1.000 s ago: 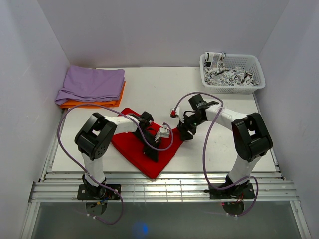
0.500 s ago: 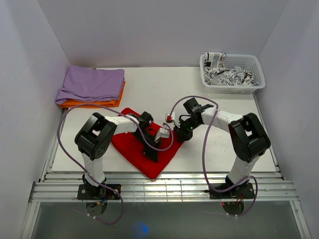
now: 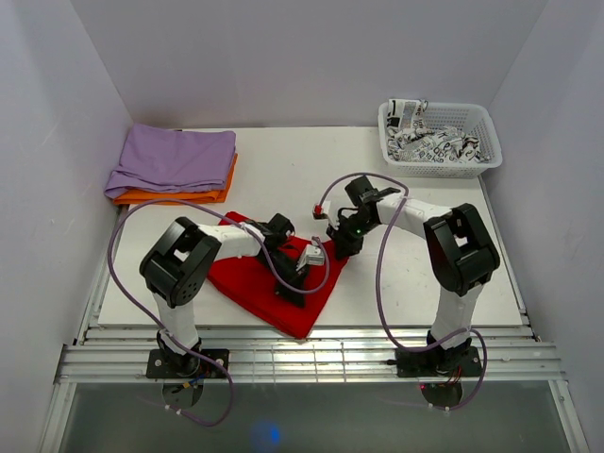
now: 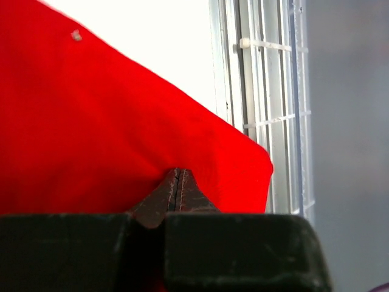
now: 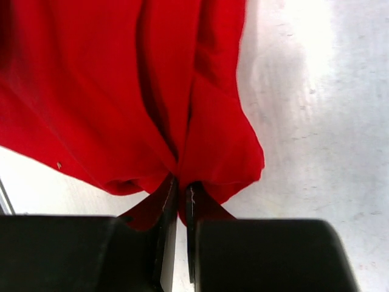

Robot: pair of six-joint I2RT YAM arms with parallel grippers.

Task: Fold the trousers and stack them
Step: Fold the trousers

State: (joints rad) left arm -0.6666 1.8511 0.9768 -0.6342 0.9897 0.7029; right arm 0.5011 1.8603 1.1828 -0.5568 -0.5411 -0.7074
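clamped tight on bunched trousers (image 3: 247,281) edge by right gripper (image 5: 181,184); pressed flat by left gripper (image 4: 176,174), tips closed together; near corner by table (image 3: 401,288) front edge, bare surface rightward

The white table (image 3: 302,170) bears red trousers (image 3: 247,276), a white basket (image 3: 442,168) and what looks like an orange cloth (image 3: 175,197).

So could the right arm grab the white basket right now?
Probably not yet. Its tool is shut on the red trousers, so it would have to let go first. After that, nothing on the table seems to block the way to the basket.
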